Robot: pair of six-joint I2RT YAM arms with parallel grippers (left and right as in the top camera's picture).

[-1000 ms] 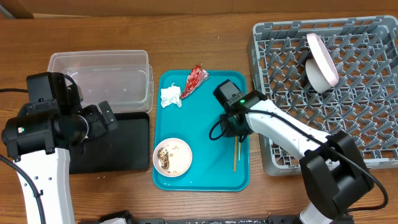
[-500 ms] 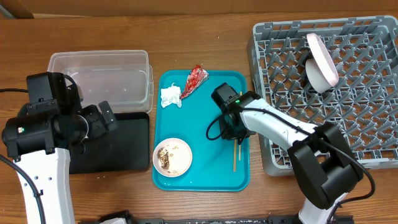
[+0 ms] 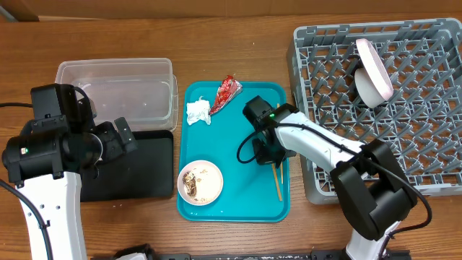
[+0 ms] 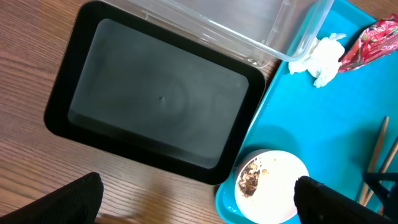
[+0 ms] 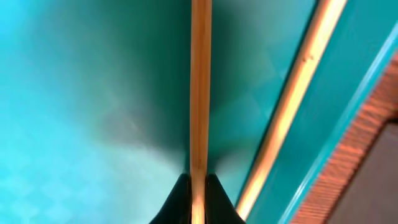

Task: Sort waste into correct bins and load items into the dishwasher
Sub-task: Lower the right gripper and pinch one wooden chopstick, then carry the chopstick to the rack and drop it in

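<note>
Two thin wooden chopsticks (image 4: 378, 149) lie on the right side of a turquoise tray (image 3: 238, 206) at the middle of the wooden counter (image 3: 216, 36). The right hand (image 5: 199, 186) is low over them, its fingertips pinching the first chopstick (image 5: 200, 74) near its middle. The second chopstick (image 5: 298, 93) lies just beside it, close along the tray's raised right rim.

Past that rim, the left wall of the grey dish rack (image 3: 375, 32) stands just beside the tray. A white plate (image 3: 374, 68) stands on edge among the pegs near the rack's far side.

Bare tray floor lies open to the left of the right hand. A white bowl (image 3: 201, 181) holding grains and brown bits sits at the tray's near left corner. A crumpled white tissue (image 3: 198, 112) and a red wrapper (image 3: 227, 92) lie at the far left.

The black tray (image 4: 161, 99) lies against the turquoise tray's left edge, and the clear tub (image 3: 115, 63) lies along its far side. The left hand (image 3: 121, 136) hangs above the black tray, fingers spread wide with nothing between them.
</note>
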